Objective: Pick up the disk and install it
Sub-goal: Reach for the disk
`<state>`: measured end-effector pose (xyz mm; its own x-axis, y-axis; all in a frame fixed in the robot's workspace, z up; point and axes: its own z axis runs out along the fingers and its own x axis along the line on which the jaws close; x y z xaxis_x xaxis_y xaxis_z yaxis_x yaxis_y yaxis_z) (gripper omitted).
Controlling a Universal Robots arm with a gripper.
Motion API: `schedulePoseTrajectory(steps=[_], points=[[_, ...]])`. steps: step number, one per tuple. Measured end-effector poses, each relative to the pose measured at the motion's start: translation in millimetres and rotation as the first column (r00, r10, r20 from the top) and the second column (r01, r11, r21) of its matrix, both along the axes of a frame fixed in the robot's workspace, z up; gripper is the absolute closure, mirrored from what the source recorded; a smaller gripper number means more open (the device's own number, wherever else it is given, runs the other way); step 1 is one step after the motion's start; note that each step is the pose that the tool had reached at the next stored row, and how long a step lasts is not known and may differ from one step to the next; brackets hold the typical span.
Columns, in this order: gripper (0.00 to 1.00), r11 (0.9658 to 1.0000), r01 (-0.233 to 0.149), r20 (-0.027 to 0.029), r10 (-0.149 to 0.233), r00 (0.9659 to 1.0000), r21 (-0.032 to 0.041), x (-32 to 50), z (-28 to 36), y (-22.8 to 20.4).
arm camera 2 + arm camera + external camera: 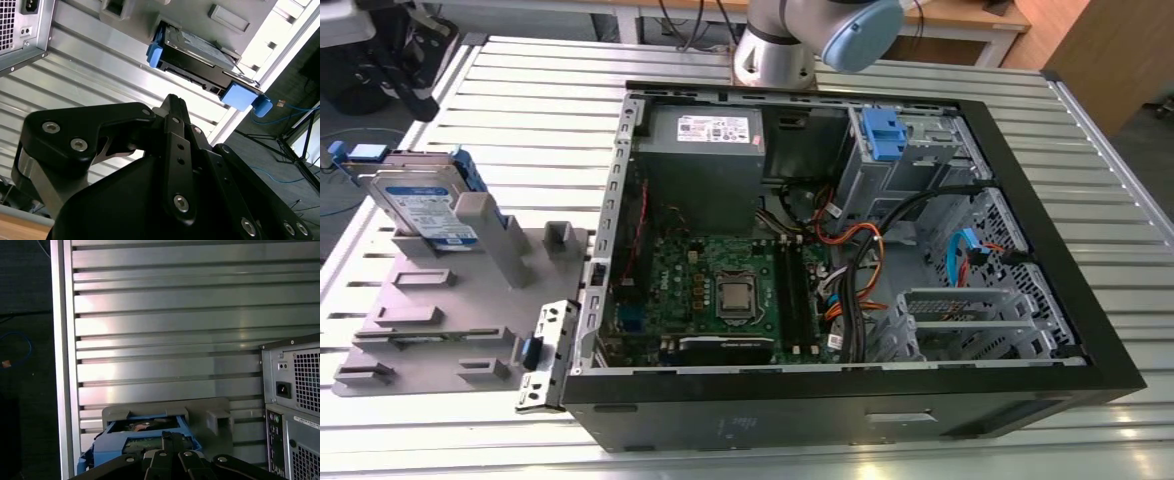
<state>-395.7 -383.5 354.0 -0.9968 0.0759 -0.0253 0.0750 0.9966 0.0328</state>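
Though near, disk (197, 55) apart from tool (171, 103).

Looked like robot lab or workshop. Ribbed metal table (520, 90) held open computer case (854, 410), boards and wires showing. Robot arm (781, 50) stood close by case. Grey holder (440, 310) had disk (420, 205) standing in it. Blue cable (30, 346) lay on dark floor. Wooden desk (961, 15) stood past table.
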Motion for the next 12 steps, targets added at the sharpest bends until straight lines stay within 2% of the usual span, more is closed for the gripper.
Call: schedulePoseTrajectory(steps=[7,12], points=[[0.89,1.0,0.0,0.0,0.0,1.0,-0.0002,-7.7,-3.6,-2.5],[0.89,1.0,0.0,0.0001,0.0,1.0,-0.0038,-13.1,-5.2,-5.3]])
